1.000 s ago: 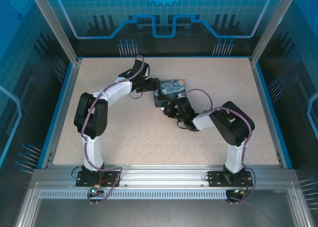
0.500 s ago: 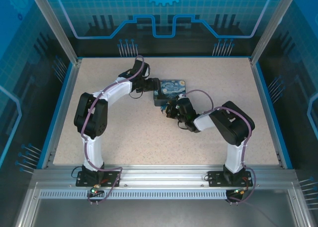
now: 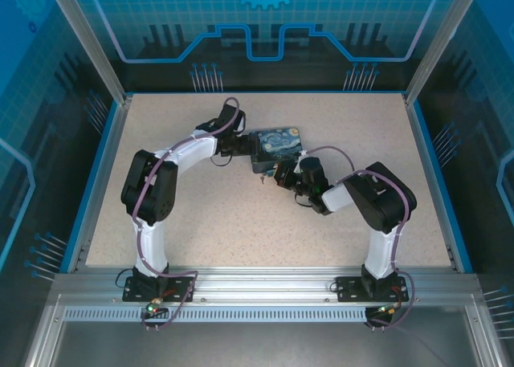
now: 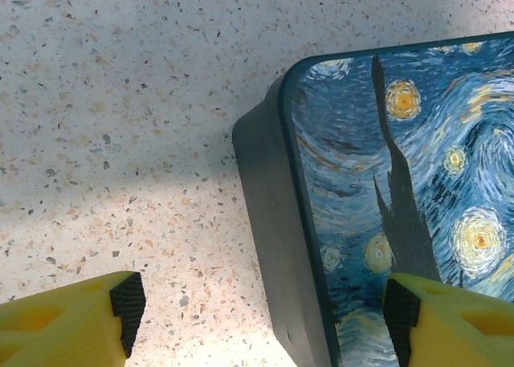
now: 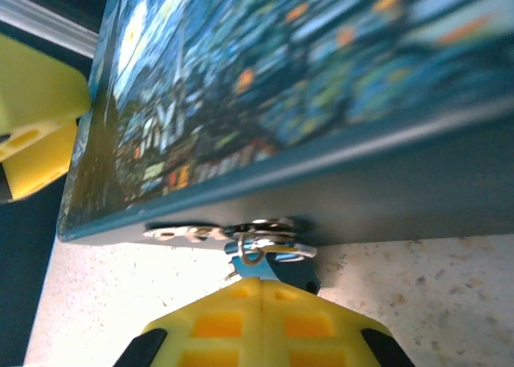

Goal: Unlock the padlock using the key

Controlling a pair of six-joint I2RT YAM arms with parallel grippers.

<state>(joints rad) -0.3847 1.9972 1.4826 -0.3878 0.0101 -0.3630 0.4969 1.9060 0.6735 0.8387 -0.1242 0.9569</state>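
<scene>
tin [image 4: 418, 182]: blue swirls, yellow stars, teal sides
table [image 4: 120, 102]: beige, speckled
left gripper [image 4: 263, 307]: yellow, black pads

padlock [image 5: 265, 250] mostly tucked behind the shut tips of the right gripper [image 5: 259, 287], tin [image 5: 321, 78] kinda blurry, cropped top and right

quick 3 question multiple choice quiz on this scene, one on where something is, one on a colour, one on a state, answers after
1. Where is the padlock relative to the tin? A on top of it; B against its side wall, at the right gripper's tips; C far away from it.
2. What colour are the gripper fingers? A red; B white; C yellow.
3. The left gripper is: A open, astride the tin's edge; B shut on the tin; C shut and empty.
Answers: B, the right wrist view shows it on the wall; C, both wrist views show yellow; A, one finger is over the table, one over the tin's top.
</scene>
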